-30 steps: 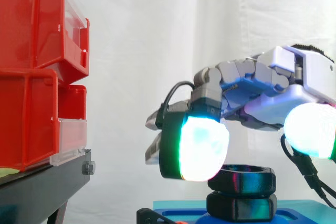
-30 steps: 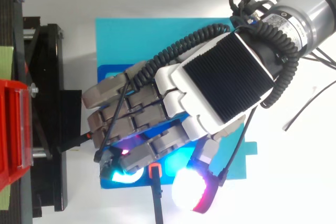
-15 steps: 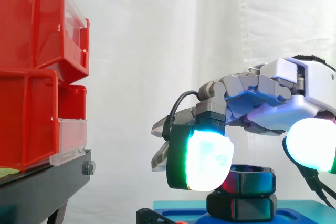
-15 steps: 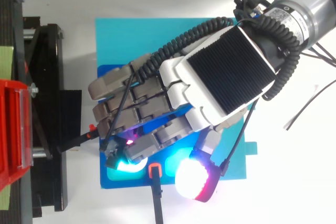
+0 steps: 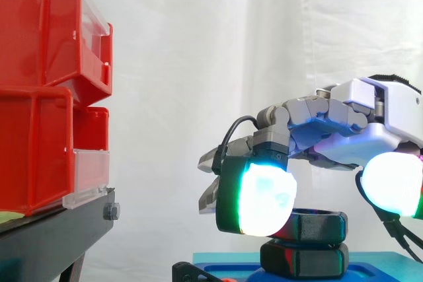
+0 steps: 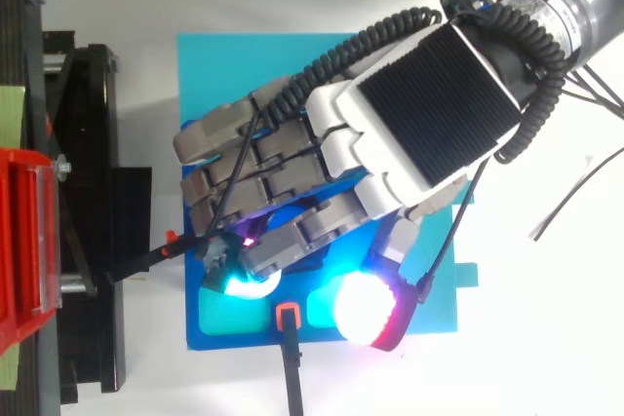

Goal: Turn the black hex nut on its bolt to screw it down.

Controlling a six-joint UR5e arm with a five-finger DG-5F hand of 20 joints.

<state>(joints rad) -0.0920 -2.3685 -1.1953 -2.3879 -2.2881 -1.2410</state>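
In the side view, low in the right half of the frame, the hand point(image 5: 370, 140) is curling over the nut point(image 5: 320, 226). A glowing cyan-white finger pad point(image 5: 264, 196) is covering the nut's left flank and seems to be pressing on it, so the hand appears to be grasping the nut. The nut, matte black and six-sided, is lying flat with its bore facing up, stacked on a second black hex piece point(image 5: 304, 260) above a smooth blue base point(image 5: 373, 272). Glossy red bins point(image 5: 39, 97) are sitting on a black stand point(image 5: 53, 239) at the left.

In the top view, the hand point(image 6: 429, 114) is reaching in from the upper right, its ribbed black back facing up, and is hiding the nut at the centre of the flat rectangular base point(image 6: 253, 65).
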